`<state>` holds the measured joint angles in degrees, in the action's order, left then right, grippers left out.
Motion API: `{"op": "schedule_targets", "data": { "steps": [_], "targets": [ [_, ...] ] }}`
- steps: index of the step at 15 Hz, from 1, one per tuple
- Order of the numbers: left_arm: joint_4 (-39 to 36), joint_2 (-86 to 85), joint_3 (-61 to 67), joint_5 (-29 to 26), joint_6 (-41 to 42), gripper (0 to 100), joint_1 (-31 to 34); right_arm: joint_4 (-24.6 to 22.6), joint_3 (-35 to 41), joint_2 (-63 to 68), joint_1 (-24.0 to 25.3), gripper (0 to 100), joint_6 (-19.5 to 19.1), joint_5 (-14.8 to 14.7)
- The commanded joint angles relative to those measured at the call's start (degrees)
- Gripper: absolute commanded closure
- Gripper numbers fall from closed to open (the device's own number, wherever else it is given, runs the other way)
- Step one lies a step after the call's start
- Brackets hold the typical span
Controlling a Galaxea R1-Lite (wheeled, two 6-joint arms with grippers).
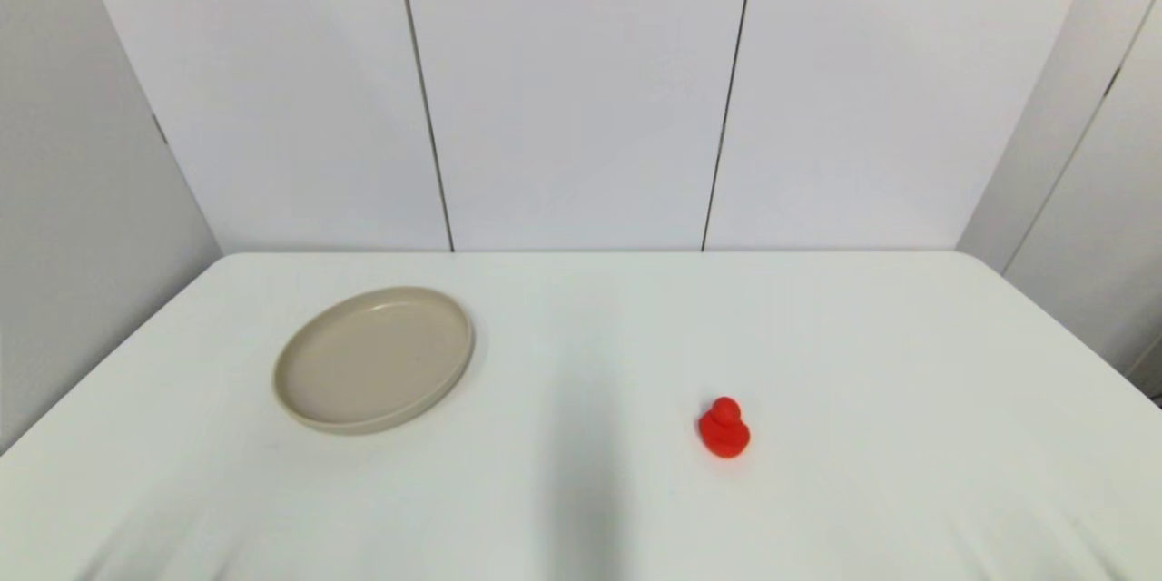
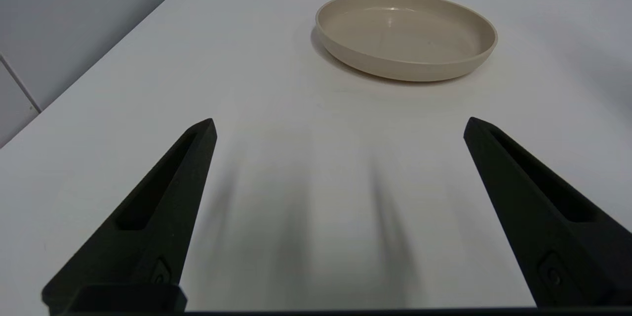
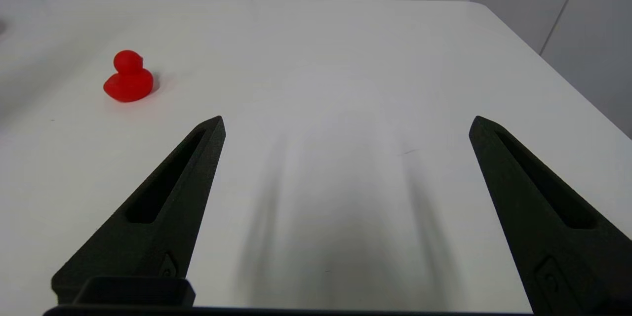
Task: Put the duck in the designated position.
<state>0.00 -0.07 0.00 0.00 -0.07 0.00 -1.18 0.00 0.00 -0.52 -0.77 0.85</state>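
Duck: the duck (image 1: 723, 428) sits upright on the bare counter (image 1: 862, 363), right of centre and toward the robot's side, with nothing touching it.
Progress: not begun, by my judgement; the duck is not gripped, and the pick, carry and set-down all remain.
Goal spot: no mark shows on the counter, so I cannot tell where it lies.
Right end effector: the right end effector (image 3: 345, 123) is held level, well short of the duck and to its right, fingers spread wide, holding nothing.
Left end effector: the left end effector (image 2: 338, 123) faces the plate (image 1: 300, 399), wide open and empty.
Room: open counter all round the duck; plate well apart on the left; counter's right edge and back wall are far off.
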Motion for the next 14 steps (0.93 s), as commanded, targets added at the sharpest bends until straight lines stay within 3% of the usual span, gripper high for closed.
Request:
{"op": "schedule_targets", "data": {
  "steps": [1, 5, 8, 10, 12, 14],
  "targets": [
    [0.0, 0.07, 0.0, 0.0, -0.01, 0, 0.0, -0.05, 0.53, 0.0, 0.0, 0, -0.02, 0.03],
    [0.0, 1.83, 0.0, 0.0, -0.01, 0, 0.0, -0.05, 0.53, 0.0, 0.0, 0, -0.02, 0.03],
    [0.0, 14.4, -4.22, 0.09, 3.41, 0, -1.14, -0.05, 0.53, 0.0, 0.0, 0, 0.06, 0.03],
    [0.09, 20.38, -8.09, 0.09, 4.47, 0, -4.83, -0.05, 0.53, 0.0, 0.0, 0, -0.02, 0.03],
    [0.35, 31.1, -16.08, 0.09, 4.2, 0, -14.33, -0.05, 0.53, 0.0, 0.0, 0, -0.02, 0.03],
    [2.81, 38.31, -26.1, -0.35, 4.82, 0, -17.49, -0.05, 0.53, 0.0, 0.0, 0, -0.02, 0.03]
  ]
}}
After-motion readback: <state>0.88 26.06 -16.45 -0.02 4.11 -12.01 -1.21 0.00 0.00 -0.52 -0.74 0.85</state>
